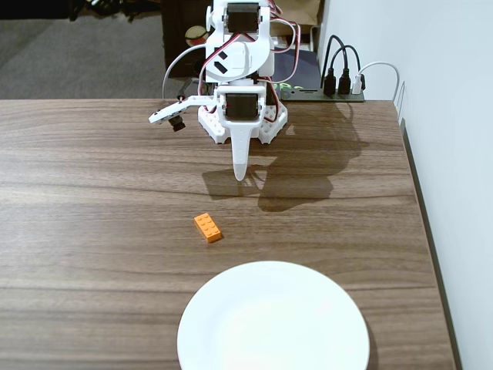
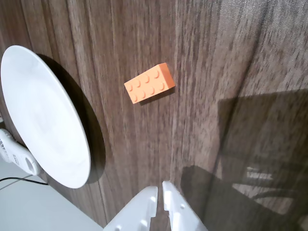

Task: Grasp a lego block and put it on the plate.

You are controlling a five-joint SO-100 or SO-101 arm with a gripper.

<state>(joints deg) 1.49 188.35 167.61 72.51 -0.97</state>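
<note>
The orange lego block [image 1: 208,227] lies flat on the wooden table, studs up, between the arm and the plate; it also shows in the wrist view [image 2: 149,83]. The white plate [image 1: 273,320] sits at the table's near edge, empty, and shows at the left of the wrist view [image 2: 43,115]. My white gripper [image 1: 240,173] hangs above the table behind the block, well apart from it. In the wrist view the gripper [image 2: 160,187] has its fingers nearly together with nothing between them.
The arm's white base [image 1: 243,116] stands at the table's far edge. A power strip with black plugs [image 1: 339,81] sits behind it by the white wall. The table's right edge [image 1: 420,208] runs along the wall.
</note>
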